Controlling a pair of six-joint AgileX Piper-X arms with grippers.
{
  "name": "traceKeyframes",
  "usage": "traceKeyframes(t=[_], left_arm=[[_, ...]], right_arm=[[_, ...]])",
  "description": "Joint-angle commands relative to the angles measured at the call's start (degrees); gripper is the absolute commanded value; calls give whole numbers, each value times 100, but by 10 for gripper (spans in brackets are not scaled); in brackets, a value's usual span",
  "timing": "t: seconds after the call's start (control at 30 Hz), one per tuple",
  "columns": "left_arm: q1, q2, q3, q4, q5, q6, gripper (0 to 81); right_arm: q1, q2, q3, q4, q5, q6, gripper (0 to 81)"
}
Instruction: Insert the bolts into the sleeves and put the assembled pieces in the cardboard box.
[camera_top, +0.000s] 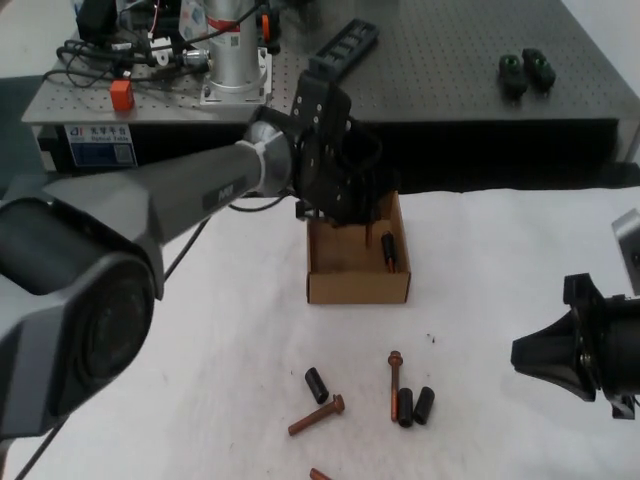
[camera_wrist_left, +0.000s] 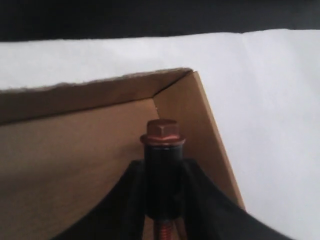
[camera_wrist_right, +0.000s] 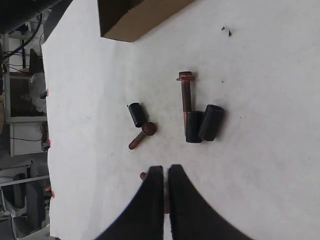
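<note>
My left gripper (camera_top: 350, 205) hangs over the open cardboard box (camera_top: 358, 285), shut on a black sleeve (camera_wrist_left: 162, 172) with a copper bolt (camera_wrist_left: 162, 131) through it. The piece is held just above the box floor near a corner (camera_wrist_left: 175, 87). One assembled piece (camera_top: 388, 250) lies inside the box. In front of the box lie a loose sleeve (camera_wrist_right: 136, 114), a bolt (camera_wrist_right: 141, 136), a longer bolt (camera_wrist_right: 186, 95) whose tip meets a sleeve (camera_wrist_right: 194, 127), and another sleeve (camera_wrist_right: 211, 122). My right gripper (camera_wrist_right: 166, 172) hovers shut over the cloth near these parts, above one more bolt (camera_wrist_right: 143, 176).
White cloth (camera_top: 500, 260) covers the bench. Behind it stands a grey perforated board (camera_top: 450, 60) with two dark green parts (camera_top: 525, 72), a metal post (camera_top: 232, 50), cables and an orange block (camera_top: 121, 95). Free cloth lies left and right of the box.
</note>
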Motion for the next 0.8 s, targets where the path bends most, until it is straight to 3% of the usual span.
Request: traceKeyframes(t=[0.0, 0.1, 0.33, 0.63, 0.77], left_arm=[[7, 53, -126, 47, 184, -262, 7], [7, 69, -126, 177, 250, -262, 23], [7, 69, -126, 284, 512, -273, 295], [152, -328, -140, 321, 996, -391, 305], [369, -987, -124, 759, 901, 4, 274]], right_arm=[[-35, 7, -55, 13, 29, -92, 35], [-35, 7, -55, -33, 274, -92, 35], [218, 7, -95, -262, 1028, -81, 35], [1743, 168, -577, -375, 2968, -319, 35], [2239, 749, -1026, -186, 3061, -342, 7]])
